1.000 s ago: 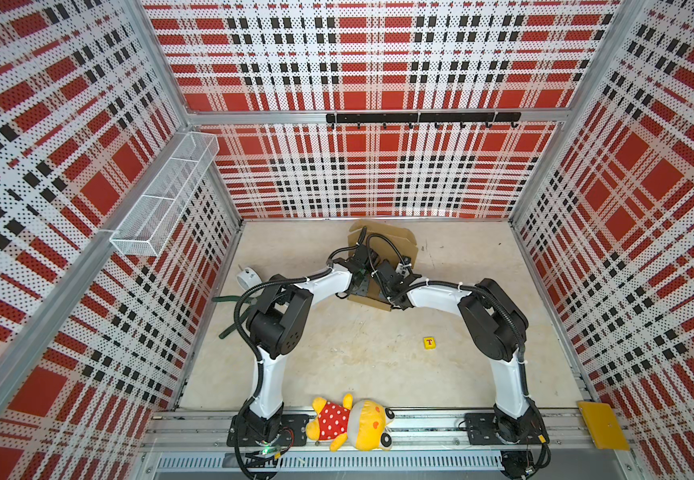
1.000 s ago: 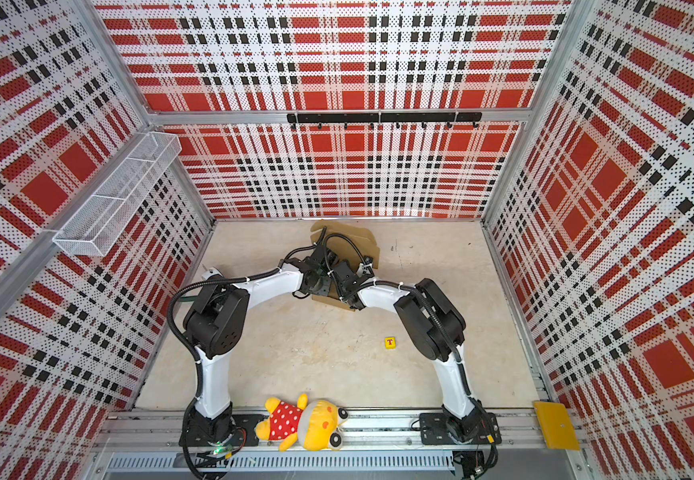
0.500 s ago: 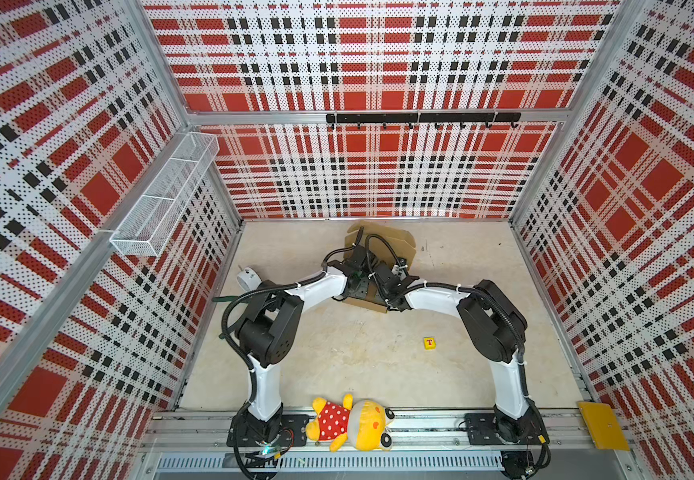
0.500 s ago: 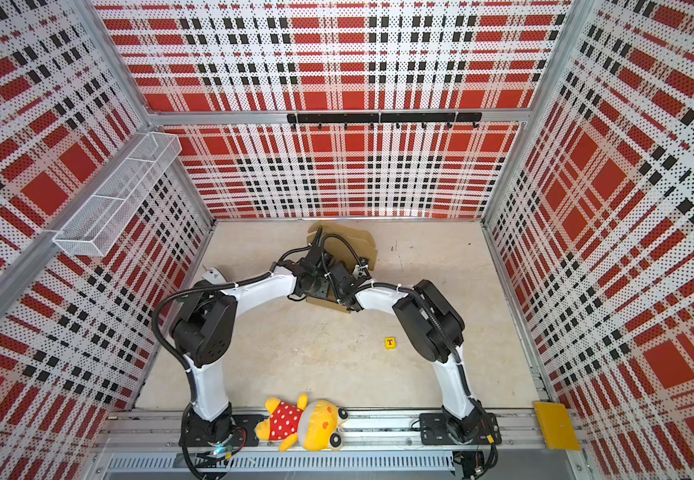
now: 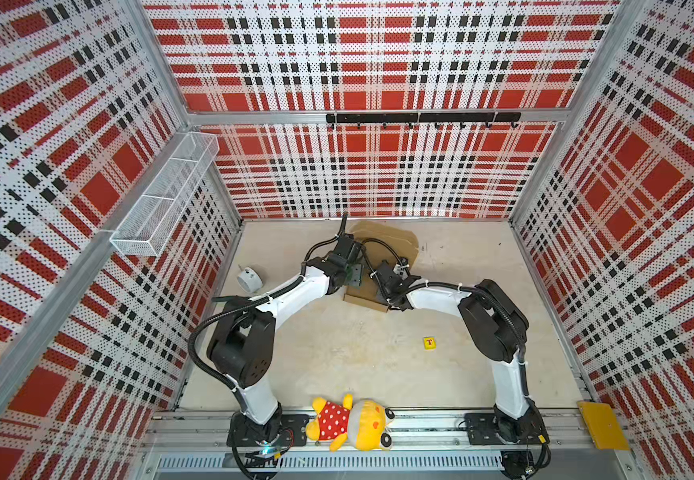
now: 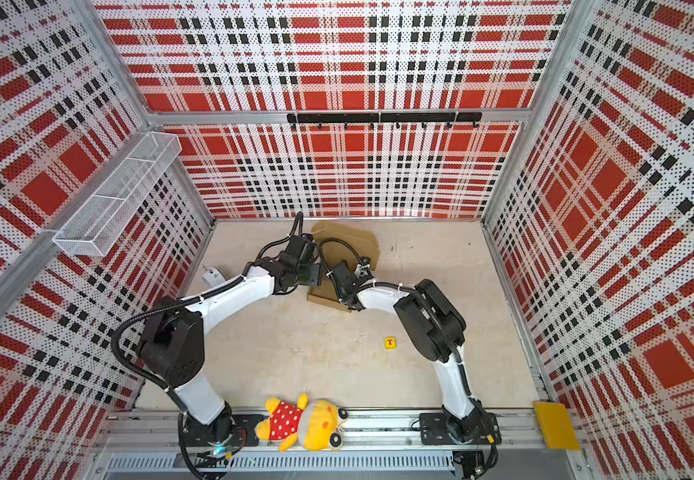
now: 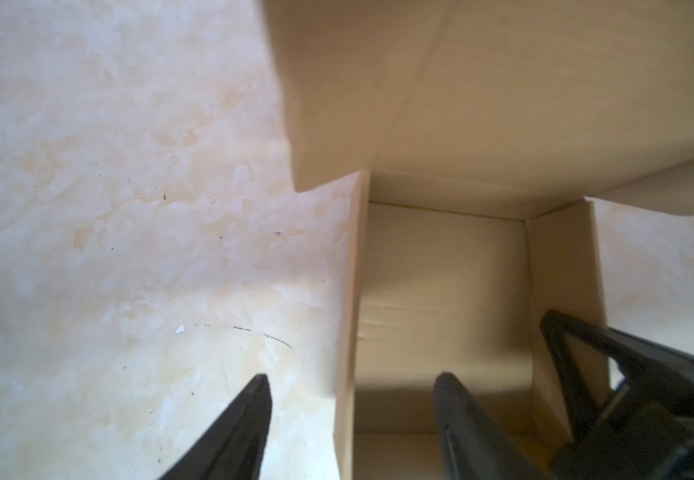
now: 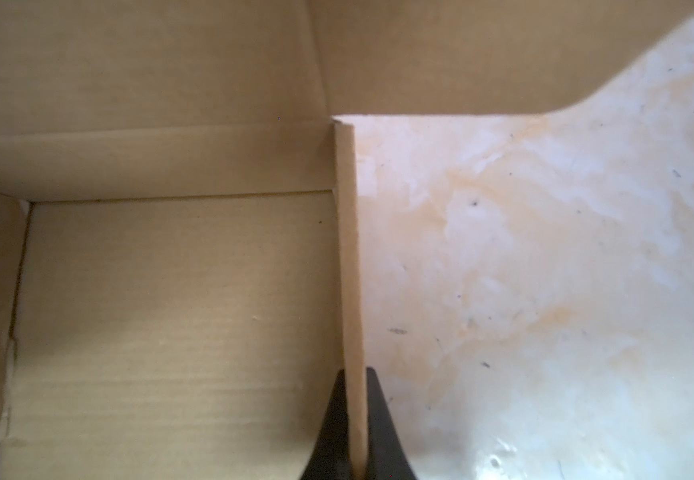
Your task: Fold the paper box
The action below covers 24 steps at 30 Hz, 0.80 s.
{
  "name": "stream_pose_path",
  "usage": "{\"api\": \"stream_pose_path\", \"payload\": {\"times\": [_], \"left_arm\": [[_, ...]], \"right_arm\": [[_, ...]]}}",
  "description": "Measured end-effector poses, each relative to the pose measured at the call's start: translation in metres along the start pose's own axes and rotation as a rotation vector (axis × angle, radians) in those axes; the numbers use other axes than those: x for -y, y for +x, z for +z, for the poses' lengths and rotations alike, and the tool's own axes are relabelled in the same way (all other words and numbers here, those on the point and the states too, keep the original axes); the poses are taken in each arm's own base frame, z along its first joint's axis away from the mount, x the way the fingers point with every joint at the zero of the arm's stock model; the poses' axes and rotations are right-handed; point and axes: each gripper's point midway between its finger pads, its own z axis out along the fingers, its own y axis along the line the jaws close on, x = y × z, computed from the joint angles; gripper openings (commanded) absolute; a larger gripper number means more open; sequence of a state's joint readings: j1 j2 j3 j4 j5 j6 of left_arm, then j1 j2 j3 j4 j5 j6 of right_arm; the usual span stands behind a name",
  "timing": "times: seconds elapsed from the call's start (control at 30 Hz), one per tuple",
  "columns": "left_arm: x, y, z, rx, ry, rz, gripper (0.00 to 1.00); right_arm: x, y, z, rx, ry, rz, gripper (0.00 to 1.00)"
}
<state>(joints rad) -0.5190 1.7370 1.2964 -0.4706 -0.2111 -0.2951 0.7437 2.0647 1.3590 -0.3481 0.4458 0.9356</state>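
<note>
At the far middle of the table (image 5: pixel 337 365), just short of the back wall (image 5: pixel 378 183): the box (image 5: pixel 387 239), partly raised, lid flap (image 7: pixel 503 83) on the side toward that wall. Well above the box's left side wall, the left gripper (image 7: pixel 352 376): jaws well apart, one finger over the box, one over bare table, holding nothing. On the opposite side wall, the right gripper (image 8: pixel 356 372), pinched tight on the cardboard edge. Each side wall running lengthwise away from its gripper toward the lid hinge; the left gripper well higher than the right, so probably next a drawing away of the left from its wall. From both top views, only the box's place and the two grippers meeting over it; from the wrist views alone, the raised walls, the box floor and each grip.
</note>
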Motion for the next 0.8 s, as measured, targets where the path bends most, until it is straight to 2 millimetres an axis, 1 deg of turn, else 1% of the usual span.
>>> {"api": "stream_pose_path", "payload": {"times": [0.13, 0.23, 0.3, 0.33, 0.47, 0.6, 0.67, 0.8], "left_arm": [[-0.003, -0.003, -0.006, 0.015, 0.022, -0.01, 0.69], [-0.004, -0.005, -0.019, 0.033, 0.054, -0.01, 0.71], [-0.01, -0.012, -0.029, 0.059, 0.075, -0.021, 0.73], [-0.015, -0.016, -0.034, 0.073, 0.082, -0.032, 0.74], [-0.053, -0.031, -0.048, 0.135, 0.103, -0.117, 0.78], [-0.088, -0.031, -0.055, 0.159, 0.136, -0.2, 0.79], [-0.104, -0.03, -0.057, 0.167, 0.139, -0.236, 0.79], [-0.127, -0.03, -0.06, 0.188, 0.14, -0.304, 0.81]], "right_arm": [[0.0, 0.0, 0.0, 0.0, 0.001, -0.003, 0.0], [0.002, 0.0, -0.001, 0.0, 0.01, -0.014, 0.0], [0.006, 0.0, -0.002, -0.002, 0.024, -0.032, 0.0], [0.007, 0.0, -0.003, -0.004, 0.031, -0.041, 0.0], [0.014, 0.001, -0.006, -0.01, 0.058, -0.074, 0.0], [0.015, -0.002, -0.008, -0.017, 0.072, -0.099, 0.01], [0.013, -0.005, -0.009, -0.014, 0.07, -0.104, 0.09], [0.01, -0.009, -0.012, -0.015, 0.065, -0.118, 0.17]]}}
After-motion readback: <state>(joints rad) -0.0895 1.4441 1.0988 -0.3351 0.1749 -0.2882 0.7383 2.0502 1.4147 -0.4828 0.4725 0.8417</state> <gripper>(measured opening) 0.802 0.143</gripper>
